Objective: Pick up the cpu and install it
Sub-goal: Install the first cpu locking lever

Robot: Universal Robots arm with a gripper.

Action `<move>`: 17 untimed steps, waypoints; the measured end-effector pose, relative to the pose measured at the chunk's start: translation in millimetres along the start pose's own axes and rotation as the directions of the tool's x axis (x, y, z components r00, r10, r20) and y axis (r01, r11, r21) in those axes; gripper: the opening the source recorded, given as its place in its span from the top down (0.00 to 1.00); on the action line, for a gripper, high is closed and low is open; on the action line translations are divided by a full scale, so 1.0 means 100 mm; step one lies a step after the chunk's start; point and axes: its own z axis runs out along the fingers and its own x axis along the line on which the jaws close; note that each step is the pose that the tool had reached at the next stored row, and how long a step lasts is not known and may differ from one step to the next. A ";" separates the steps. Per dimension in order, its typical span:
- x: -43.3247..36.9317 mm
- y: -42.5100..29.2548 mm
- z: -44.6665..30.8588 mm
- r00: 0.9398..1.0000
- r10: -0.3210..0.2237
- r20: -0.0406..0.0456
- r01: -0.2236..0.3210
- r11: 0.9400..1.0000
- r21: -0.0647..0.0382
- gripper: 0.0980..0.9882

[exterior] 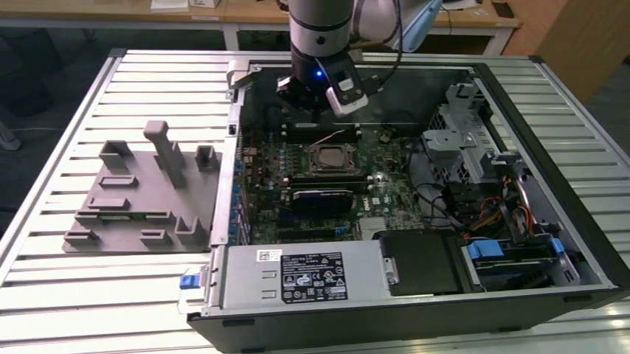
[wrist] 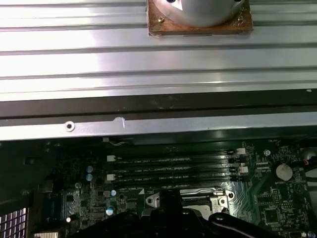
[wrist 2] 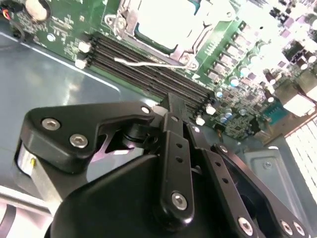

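Note:
The cpu [exterior: 328, 156] lies flat inside the metal-framed socket on the motherboard, its pale shiny top showing in the second wrist view [wrist 2: 166, 22]. My gripper [exterior: 307, 110] hangs inside the open computer case, above the board and just behind the socket toward the rear wall. In both wrist views its black fingers meet in a single tip [wrist 2: 174, 101] [wrist: 166, 196] with nothing between them. The gripper's body hides most of the socket [wrist: 198, 198] in the first wrist view.
Empty memory slots [wrist 2: 148, 69] run beside the socket. A grey plastic fixture plate [exterior: 147, 192] with upright blocks sits on the slatted table at the exterior view's left. The power supply [exterior: 295, 276] and drive cage [exterior: 462, 140] crowd the case.

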 end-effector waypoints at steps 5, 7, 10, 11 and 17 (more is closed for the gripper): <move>-0.002 -0.001 0.003 1.000 0.000 0.003 0.000 1.000 0.000 0.99; -0.002 -0.007 0.021 1.000 -0.004 0.021 0.004 1.000 -0.001 0.99; -0.002 -0.011 0.037 0.999 -0.009 0.041 0.009 1.000 -0.003 0.99; -0.001 -0.013 0.041 0.999 -0.011 0.047 0.011 1.000 -0.003 0.99; -0.051 -0.027 0.120 0.995 -0.014 0.100 0.014 1.000 -0.005 0.99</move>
